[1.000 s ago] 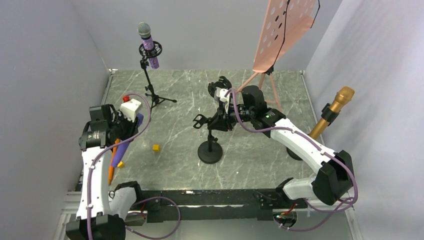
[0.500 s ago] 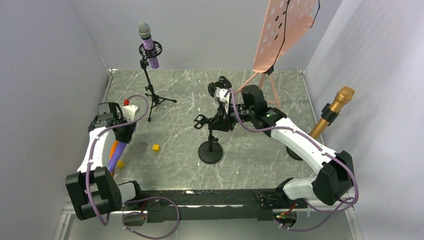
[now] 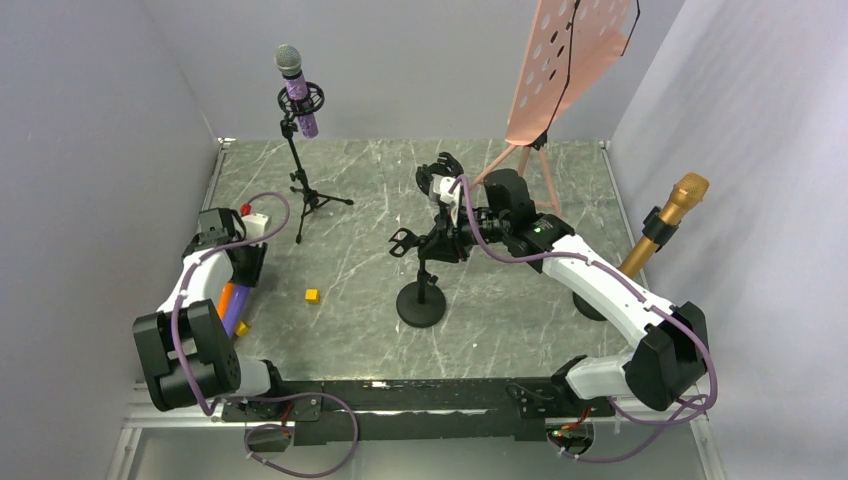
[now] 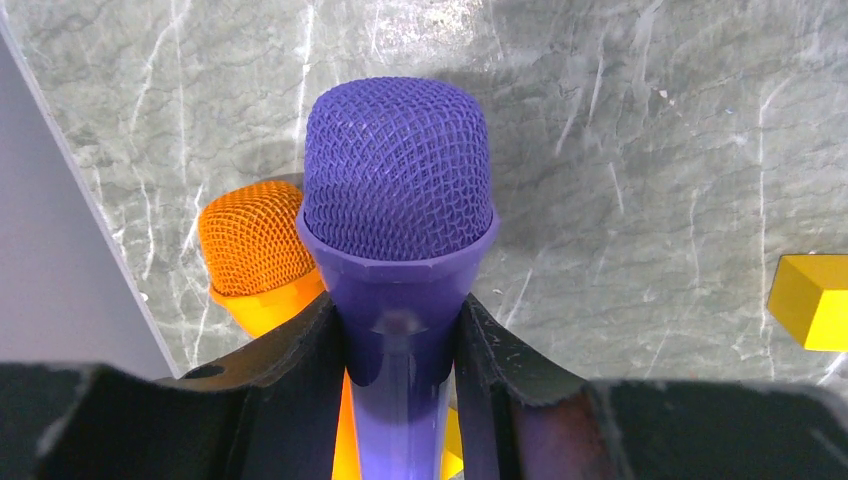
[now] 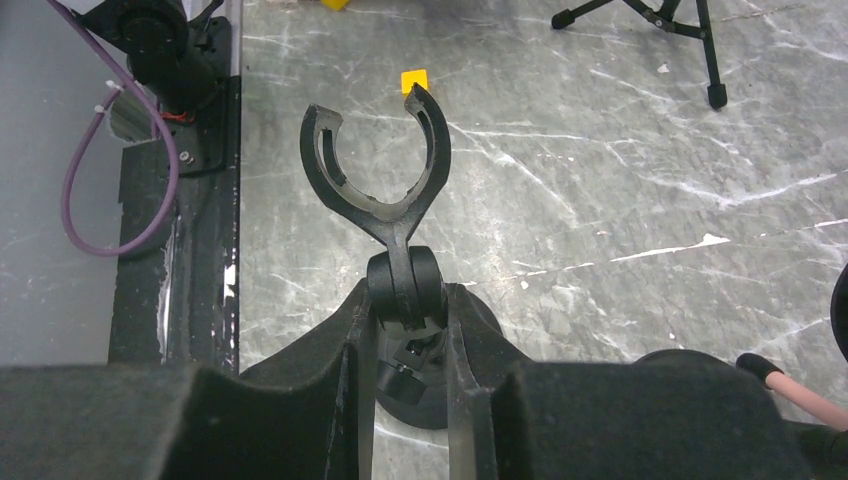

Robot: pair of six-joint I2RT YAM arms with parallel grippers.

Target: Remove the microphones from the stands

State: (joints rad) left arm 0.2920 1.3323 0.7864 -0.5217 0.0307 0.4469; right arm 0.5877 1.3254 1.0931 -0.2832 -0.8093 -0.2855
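Observation:
My left gripper (image 4: 400,345) is shut on a purple microphone (image 4: 398,210) and holds it low over the table at the far left (image 3: 236,305). Its mesh head points at the back. An orange microphone (image 4: 258,255) lies right beside it. My right gripper (image 5: 408,310) is shut on the joint of the black round-base stand (image 3: 420,300) in the middle. The stand's C-shaped clip (image 5: 375,165) is empty and open. The clip also shows in the top view (image 3: 402,243).
A tripod stand (image 3: 300,150) with a grey-headed purple microphone stands at the back left. A pink music stand (image 3: 565,70) is at the back, a gold microphone (image 3: 665,225) on a stand at the right. Small yellow blocks (image 3: 312,296) lie near the left arm.
My left arm has swung down and towards the left wall, lowering the purple microphone next to the orange one. My right arm has stayed on the stand.

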